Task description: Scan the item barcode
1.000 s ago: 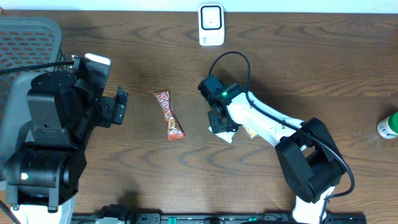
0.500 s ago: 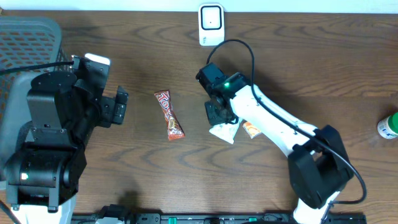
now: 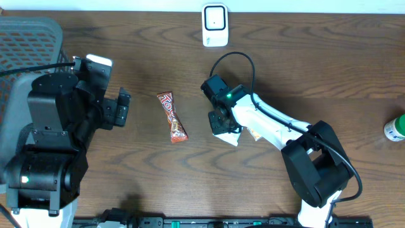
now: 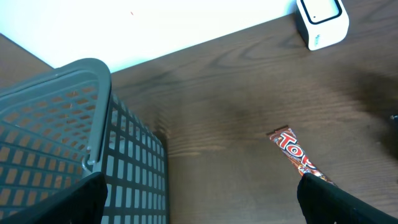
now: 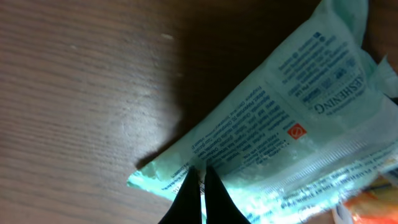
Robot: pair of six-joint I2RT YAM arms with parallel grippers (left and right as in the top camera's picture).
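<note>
One pale green packet (image 5: 292, 124), centre of the overhead frame on the table (image 3: 316, 63), lying under the tightly closed right claw (image 5: 199, 180). Left claw (image 3: 121, 107) gaping at mid-left, holding nothing.
</note>
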